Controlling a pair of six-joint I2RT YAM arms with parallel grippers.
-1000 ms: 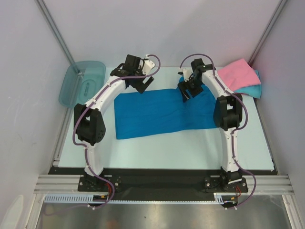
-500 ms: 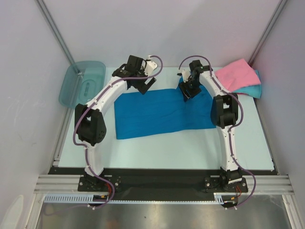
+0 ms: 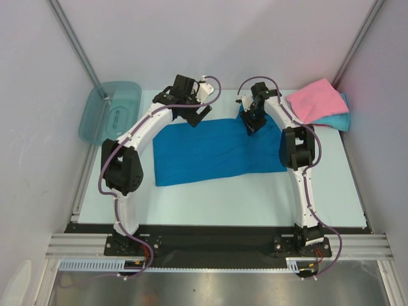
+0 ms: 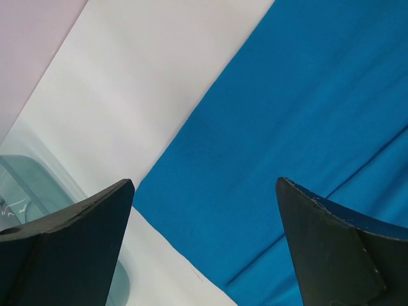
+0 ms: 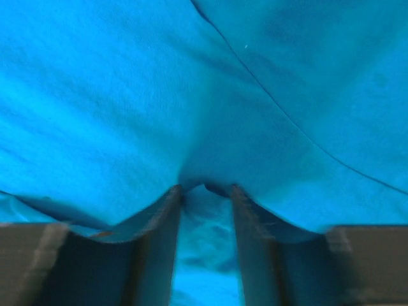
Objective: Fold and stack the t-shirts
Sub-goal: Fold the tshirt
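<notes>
— Where is the blue shirt (image 3: 217, 150)?
— Spread flat beneath both grippers. Seen past the left gripper (image 4: 204, 185), its edge runs between the jaws, which stand wide apart.
— And the right gripper (image 5: 205, 188)?
— Its jaws are narrow and pressed into the cloth, with a pucker of shirt between them. Clamped or not, I can't tell.

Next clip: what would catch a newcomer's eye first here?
The deep blue t-shirt lies spread across the middle of the table. The right gripper pinches a fold at its far edge; the left gripper hangs wide open over that edge. A pink t-shirt lies on a turquoise t-shirt at the far right.
</notes>
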